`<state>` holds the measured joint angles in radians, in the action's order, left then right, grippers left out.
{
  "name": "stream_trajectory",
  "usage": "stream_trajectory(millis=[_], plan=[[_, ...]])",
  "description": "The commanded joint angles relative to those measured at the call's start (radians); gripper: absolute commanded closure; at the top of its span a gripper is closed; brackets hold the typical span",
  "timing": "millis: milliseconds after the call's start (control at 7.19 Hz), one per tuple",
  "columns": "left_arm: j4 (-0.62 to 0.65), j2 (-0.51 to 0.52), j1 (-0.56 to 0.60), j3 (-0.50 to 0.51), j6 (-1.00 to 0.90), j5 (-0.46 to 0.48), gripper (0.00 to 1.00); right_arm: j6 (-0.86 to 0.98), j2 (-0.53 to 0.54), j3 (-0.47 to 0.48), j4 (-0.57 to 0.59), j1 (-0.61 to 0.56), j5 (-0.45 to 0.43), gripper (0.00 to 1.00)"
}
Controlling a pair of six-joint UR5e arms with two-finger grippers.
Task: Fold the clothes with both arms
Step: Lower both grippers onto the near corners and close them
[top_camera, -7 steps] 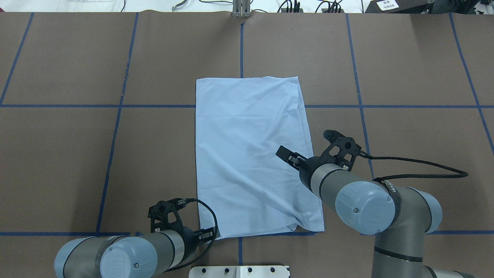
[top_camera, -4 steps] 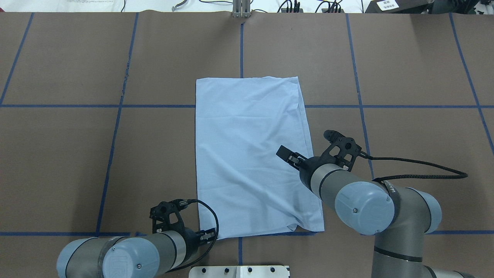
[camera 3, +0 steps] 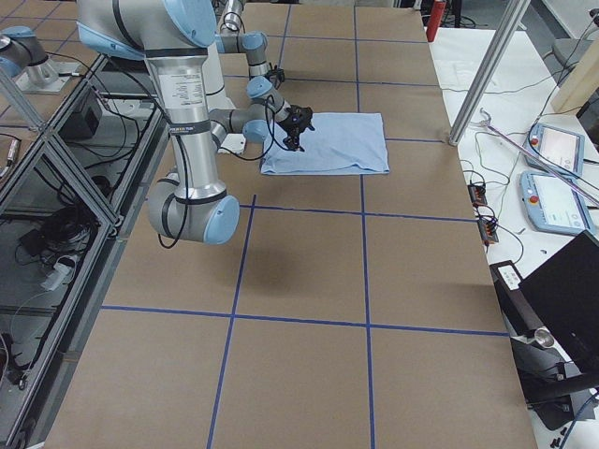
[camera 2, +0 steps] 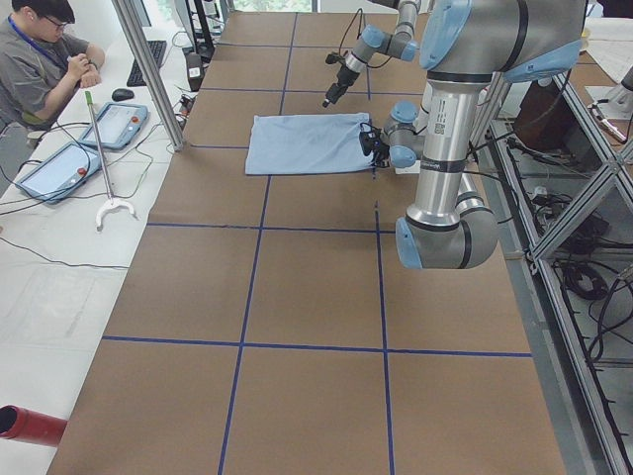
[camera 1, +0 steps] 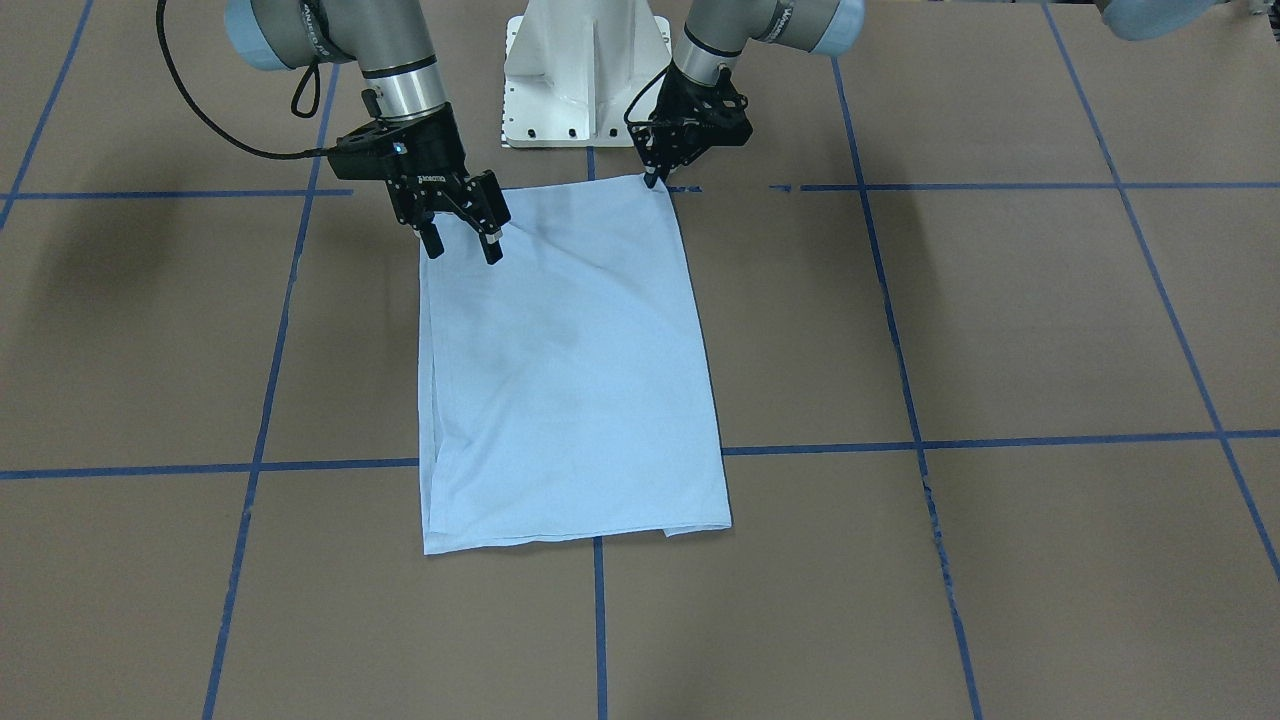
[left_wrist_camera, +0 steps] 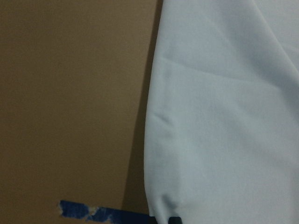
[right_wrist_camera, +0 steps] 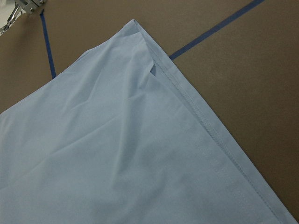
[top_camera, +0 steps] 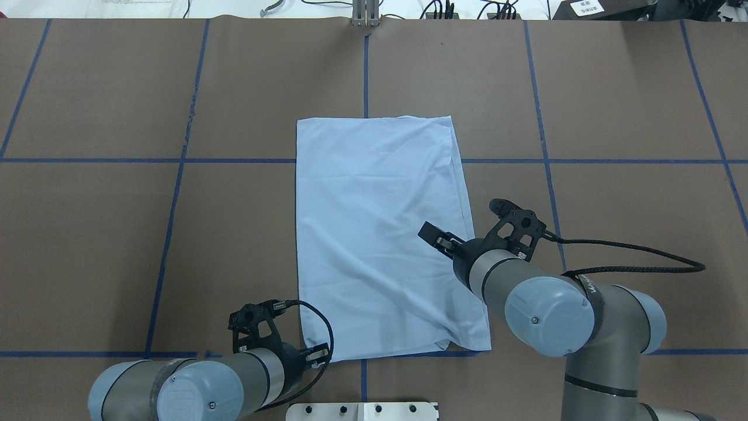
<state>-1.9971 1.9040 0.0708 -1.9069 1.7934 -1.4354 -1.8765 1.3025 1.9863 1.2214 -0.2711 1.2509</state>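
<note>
The light blue T-shirt lies flat on the brown table as a folded rectangle, its print and label hidden. Its stitched hem runs along the side nearest my right arm. My left gripper is at the shirt's near left corner, its fingers drawn to a point and closing on the cloth edge. The left wrist view shows that corner close up. My right gripper hovers open just above the shirt's near right part, with nothing between its fingers.
The white pedestal base stands just behind the shirt's near edge. Blue tape lines grid the table. A person sits at a white side table with tablets; a metal post rises there.
My left arm has barely moved, its gripper staying at the shirt corner. The right gripper and the shirt look unchanged.
</note>
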Motion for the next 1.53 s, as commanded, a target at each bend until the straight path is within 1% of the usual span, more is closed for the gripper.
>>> stream_trajectory(millis=[0, 139, 278, 417, 695, 973, 1391], plan=[[0.000, 0.003, 0.001, -0.004, -0.002, 0.006, 1.00, -0.118, 0.001, -0.011, 0.030, 0.025, -0.007, 0.09], [0.000, 0.003, 0.003, -0.007, -0.003, 0.006, 1.00, -0.206, -0.002, -0.003, 0.123, 0.070, -0.008, 0.13], [0.000, 0.003, 0.007, -0.009, -0.006, 0.006, 1.00, -0.266, -0.012, 0.008, 0.201, 0.107, -0.011, 0.16], [0.000, 0.006, 0.009, -0.009, -0.008, 0.006, 1.00, -0.295, -0.012, 0.020, 0.239, 0.140, -0.011, 0.17], [-0.002, 0.006, 0.007, -0.003, -0.006, 0.006, 1.00, -0.325, -0.064, 0.032, 0.375, 0.187, -0.013, 0.18], [-0.002, 0.006, 0.007, -0.001, -0.008, 0.006, 1.00, -0.320, -0.069, 0.020, 0.401, 0.239, -0.007, 0.19], [-0.003, 0.006, 0.007, 0.000, -0.009, 0.006, 1.00, -0.322, -0.071, 0.000, 0.402, 0.250, -0.010, 0.20]])
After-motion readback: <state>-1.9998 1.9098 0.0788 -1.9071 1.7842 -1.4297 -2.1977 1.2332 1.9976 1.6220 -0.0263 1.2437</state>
